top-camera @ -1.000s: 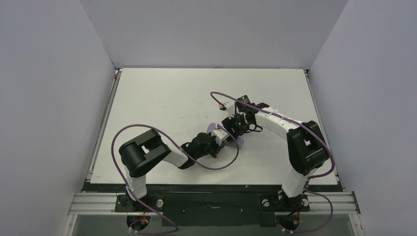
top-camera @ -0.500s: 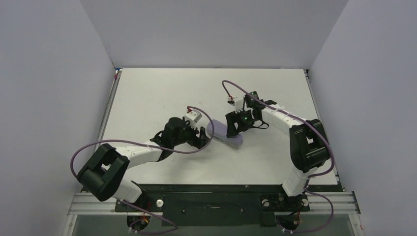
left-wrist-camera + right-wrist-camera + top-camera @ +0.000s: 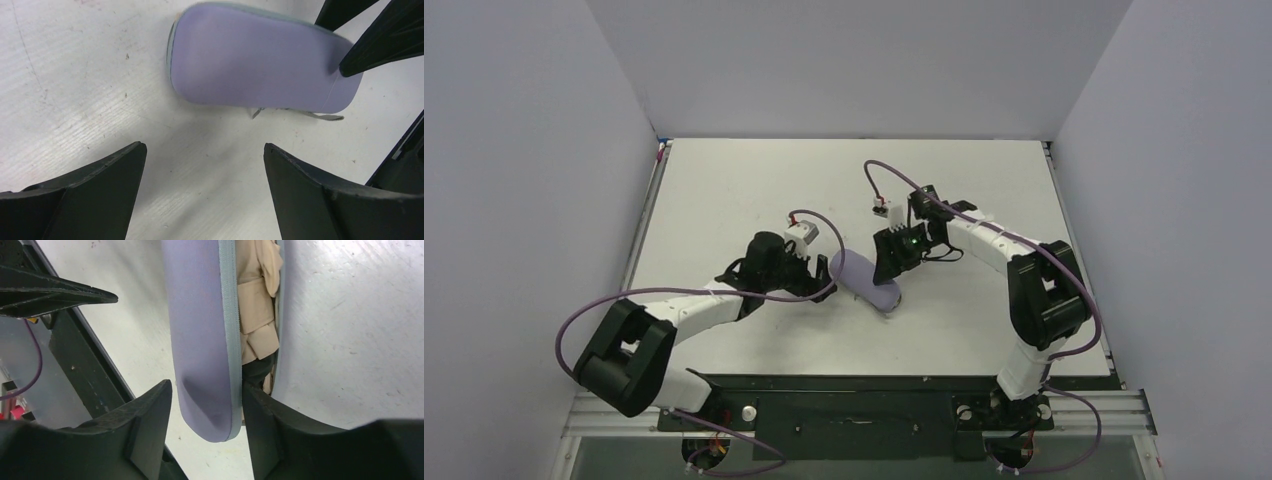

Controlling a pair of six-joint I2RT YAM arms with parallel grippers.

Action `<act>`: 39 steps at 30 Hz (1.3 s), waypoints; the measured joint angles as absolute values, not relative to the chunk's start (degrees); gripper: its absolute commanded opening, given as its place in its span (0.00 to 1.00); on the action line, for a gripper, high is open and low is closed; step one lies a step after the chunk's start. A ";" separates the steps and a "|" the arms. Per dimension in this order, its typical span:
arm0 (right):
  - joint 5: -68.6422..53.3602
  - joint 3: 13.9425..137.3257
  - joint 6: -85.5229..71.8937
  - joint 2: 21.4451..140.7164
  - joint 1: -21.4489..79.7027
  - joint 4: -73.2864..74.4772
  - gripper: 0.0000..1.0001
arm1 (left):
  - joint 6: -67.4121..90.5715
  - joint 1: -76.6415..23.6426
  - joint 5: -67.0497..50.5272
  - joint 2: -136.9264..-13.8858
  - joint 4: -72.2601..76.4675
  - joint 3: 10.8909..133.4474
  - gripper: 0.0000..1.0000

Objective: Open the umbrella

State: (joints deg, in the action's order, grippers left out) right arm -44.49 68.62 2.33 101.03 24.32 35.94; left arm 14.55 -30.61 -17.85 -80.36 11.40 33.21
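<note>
Umbrella (image 3: 255,305) lying folded inside its grey-lavender sleeve (image 3: 867,280) near the middle of the white table (image 3: 724,190), between the two arms. In the overhead view the sleeve lies at a slant, its upper-left end toward the left arm and its lower-right end nearer the table's front edge. Left gripper (image 3: 204,150): jaws spread wide and empty, low over the table just short of the sleeve's rounded end, not touching it. Right gripper (image 3: 207,387): reaching in from the far right side, clamped on one wall of the sleeve at its end. One finger (image 3: 150,425) presses the wall's outer lavender face and the other sits inside the parted opening, against the grey edging. The right wrist view looks down into this opening, where peach-beige canopy folds and a dark part of the umbrella lie between the two sleeve walls. The left wrist view shows the right gripper's black fingers (image 3: 380,40) against the sleeve's far end.
</note>
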 measured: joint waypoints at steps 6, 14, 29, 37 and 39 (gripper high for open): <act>-46.11 69.30 3.01 100.71 26.89 36.73 0.41 | 14.50 -29.32 -17.89 -78.17 9.67 36.23 0.85; -46.87 69.76 6.00 100.60 34.04 37.52 0.47 | 14.81 -25.28 -18.00 -77.89 5.58 42.33 0.85; -46.04 70.74 10.04 98.89 40.64 37.78 0.60 | 17.67 -22.02 -18.20 -86.80 -0.16 45.65 0.83; -45.58 71.77 10.09 98.89 42.50 37.52 0.62 | 20.75 -21.58 -19.99 -82.83 0.95 42.63 0.90; -45.32 72.12 10.26 98.89 43.55 37.41 0.63 | 21.30 -21.61 -20.03 -82.26 1.76 42.63 0.90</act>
